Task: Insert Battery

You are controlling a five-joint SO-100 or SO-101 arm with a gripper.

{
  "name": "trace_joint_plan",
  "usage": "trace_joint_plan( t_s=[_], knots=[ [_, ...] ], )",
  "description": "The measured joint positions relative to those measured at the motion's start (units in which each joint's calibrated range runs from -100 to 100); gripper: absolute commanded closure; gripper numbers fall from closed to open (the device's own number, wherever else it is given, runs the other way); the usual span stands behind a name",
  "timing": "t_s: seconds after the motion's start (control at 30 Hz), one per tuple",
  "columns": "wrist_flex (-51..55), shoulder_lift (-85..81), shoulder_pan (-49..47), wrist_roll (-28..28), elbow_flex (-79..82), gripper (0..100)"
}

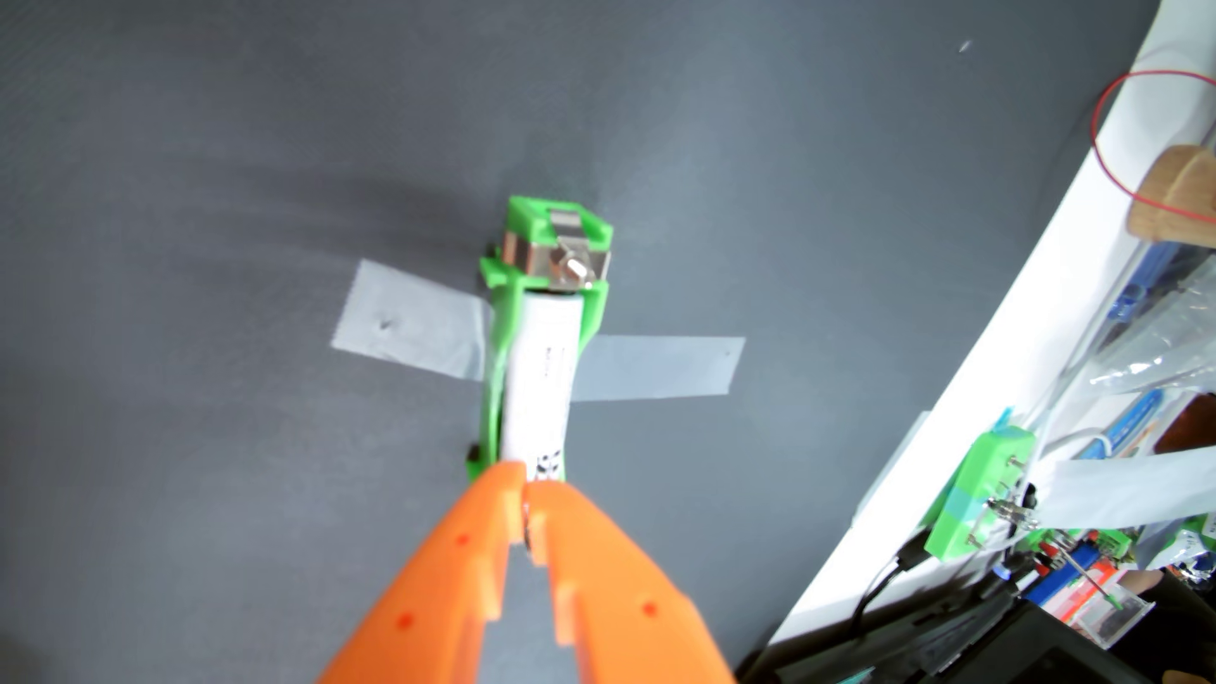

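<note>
Wrist view. Mat point(197, 164): dark grey, matt, fine woven grain. Holder point(490, 388): bright green plastic, faintly ridged; shiny bare-metal contact point(571, 266) at its 12 o'clock end. Battery point(539, 375): smooth white wrap, slight sheen. Tape strips point(658, 368): pale, semi-gloss. Gripper point(528, 490): orange plastic, matt, layered. Block point(1178, 191) at 2 o'clock: wood.

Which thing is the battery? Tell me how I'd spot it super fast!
Start on the big dark grey mat and find the two pale tape strips crossing its middle. Where they meet sits a bright green holder, and the battery lies along it, just beyond the orange gripper tips. It is the only white tube there, with small black print.
</note>
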Motion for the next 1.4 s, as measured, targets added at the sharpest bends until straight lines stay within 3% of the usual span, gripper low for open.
trace_joint_plan(
  t_s=[0.17, 0.43, 0.67, 0.9, 1.4],
  knots=[
    [2.59, -4.91, 1.07, 0.0, -0.09, 98],
    [7.11, -25.29, 11.39, 0.26, 8.5, 98],
    [7.53, -38.19, 16.14, 3.17, 16.91, 98],
    [7.53, -39.52, 21.79, 4.8, 21.52, 98],
    [6.36, -40.43, 21.88, 4.8, 24.95, 98]
  ],
)
